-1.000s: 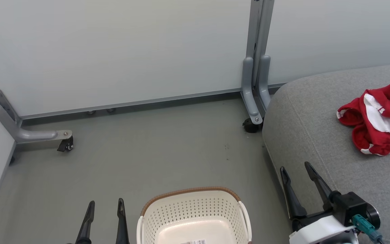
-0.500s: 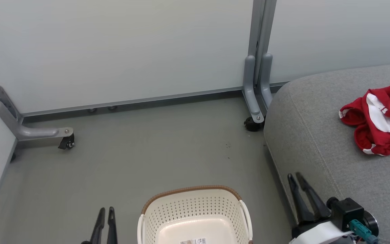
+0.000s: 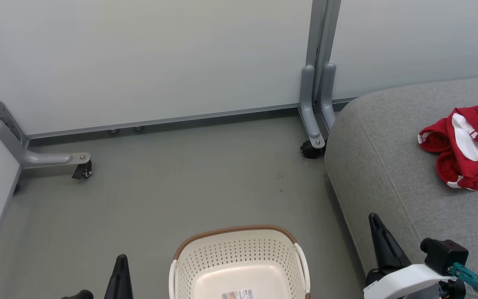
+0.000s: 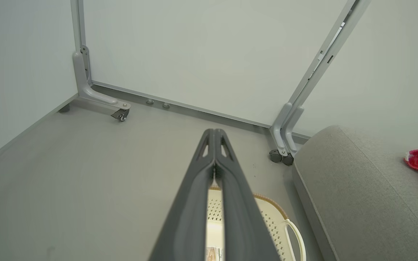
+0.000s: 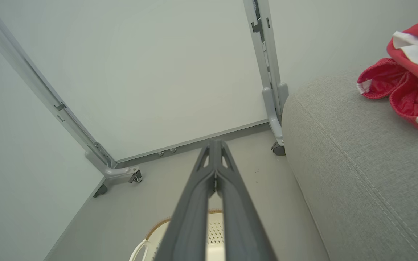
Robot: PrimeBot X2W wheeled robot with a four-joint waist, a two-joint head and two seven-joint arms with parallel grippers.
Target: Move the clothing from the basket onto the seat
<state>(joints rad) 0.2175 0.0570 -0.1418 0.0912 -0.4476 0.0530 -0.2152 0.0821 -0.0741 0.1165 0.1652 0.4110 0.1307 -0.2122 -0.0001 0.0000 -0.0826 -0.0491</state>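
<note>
The red clothing (image 3: 467, 151) with white trim lies crumpled on the light-grey seat (image 3: 392, 166) at the right, also seen as red clothing (image 5: 405, 87) in the right wrist view. The cream basket (image 3: 239, 265) with its brown rim stands on the floor at the bottom centre; only a label lies on its bottom. My left gripper (image 3: 121, 259) is shut, left of the basket, holding nothing. My right gripper (image 3: 374, 218) is shut beside the seat's front edge, holding nothing. Both wrist views show the fingers pressed together, at left gripper (image 4: 213, 132) and right gripper (image 5: 214, 143).
Grey partition panels wall off the back and left. Their metal feet with castors stand at the left (image 3: 82, 170) and beside the seat's corner (image 3: 311, 147). Grey floor (image 3: 189, 182) stretches between the basket and the panels.
Both grippers went from open to shut and drew back toward the bottom of the head view. The camera shifted slightly, so the scene sits a little higher and to the right.
</note>
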